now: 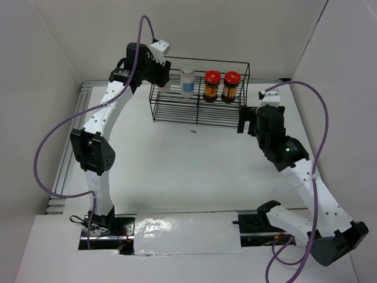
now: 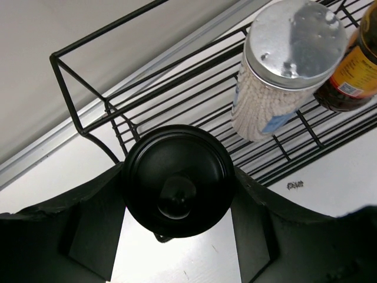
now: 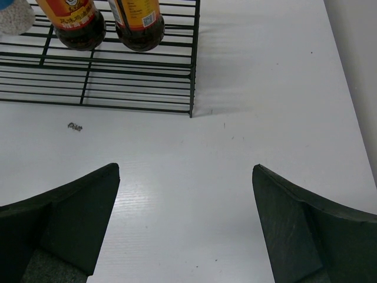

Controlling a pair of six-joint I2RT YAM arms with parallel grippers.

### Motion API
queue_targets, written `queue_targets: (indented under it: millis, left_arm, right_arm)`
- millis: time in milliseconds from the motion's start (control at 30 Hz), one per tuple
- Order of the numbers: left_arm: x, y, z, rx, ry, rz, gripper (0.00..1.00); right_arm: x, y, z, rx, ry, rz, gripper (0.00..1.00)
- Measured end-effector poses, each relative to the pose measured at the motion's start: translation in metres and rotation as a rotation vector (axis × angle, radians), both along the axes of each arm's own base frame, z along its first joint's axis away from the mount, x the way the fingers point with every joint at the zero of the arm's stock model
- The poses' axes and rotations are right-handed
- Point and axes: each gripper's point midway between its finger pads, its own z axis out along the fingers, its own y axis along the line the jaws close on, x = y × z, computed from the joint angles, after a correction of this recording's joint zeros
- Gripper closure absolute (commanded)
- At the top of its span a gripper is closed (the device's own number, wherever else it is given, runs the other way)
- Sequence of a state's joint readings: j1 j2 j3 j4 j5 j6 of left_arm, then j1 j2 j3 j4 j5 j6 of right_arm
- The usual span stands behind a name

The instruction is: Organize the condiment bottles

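We see a white table (image 1: 177, 165) with plain white walls (image 1: 235, 29) around it. At the back of the table stands a black wire rack (image 1: 194, 122).

On the left, the left gripper (image 2: 178, 200) reaches over the left end of the rack. It is closed on the black-capped bottle (image 2: 174, 165). In the wrist view the round black cap sits snug between the two fingers (image 2: 88, 236), one on each side. We think the grip is from the side, so the bottle can go down straight and not tip. We cannot tell if its bottom is touching the rack floor (the cap hides everything under it).

Just to the right, the silver-capped bottle (image 1: 187, 81) stands up in the rack. Next come two brown jars (image 1: 211, 86) with red lids, side by side and close together. They make a neat row, and there is a gap at the left end. That gap looks like the spot for the last bottle.

On the right, the right gripper (image 1: 244, 118) hangs near the right end of the rack. Its jaws are wide apart and hold nothing. It points at bare table, off to the side of the jars, so it is out of the way.

We think the job is almost done. The left hand only has to set the bottle down and let go gently.
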State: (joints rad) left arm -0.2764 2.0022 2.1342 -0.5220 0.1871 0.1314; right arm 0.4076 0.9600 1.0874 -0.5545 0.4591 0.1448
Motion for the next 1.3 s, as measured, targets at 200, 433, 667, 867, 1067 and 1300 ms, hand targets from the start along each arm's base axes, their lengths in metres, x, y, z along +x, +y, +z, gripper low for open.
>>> queue_targets:
  millis: [200, 433, 667, 867, 1067, 1300]
  left_arm:
    - [0.013, -0.001, -0.021, 0.014, 0.018, 0.016, 0.93]
    - [0.022, -0.002, -0.043, 0.02, 0.047, 0.025, 0.2]
    - [0.023, -0.001, -0.043, 0.019, 0.046, 0.027, 0.01]
    - [0.025, -0.001, -0.032, 0.012, 0.02, 0.029, 0.01]
    - [0.023, 0.0, -0.011, -0.001, -0.025, 0.031, 0.01]
    - [-0.012, 0.015, 0.074, -0.044, -0.162, 0.032, 0.01]
  right_arm:
    - [0.0, 0.0, 0.0, 0.004, -0.001, -0.001, 0.0]
    - [0.0, 0.0, 0.0, 0.004, -0.001, -0.002, 0.0]
    - [0.0, 0.0, 0.0, 0.005, 0.0, -0.001, 0.0]
    - [0.003, 0.0, -0.006, 0.003, 0.019, 0.003, 0.0]
    - [0.013, 0.001, -0.034, -0.009, 0.108, 0.007, 0.0]
    - [0.021, -0.019, -0.069, 0.019, 0.208, -0.036, 0.0]
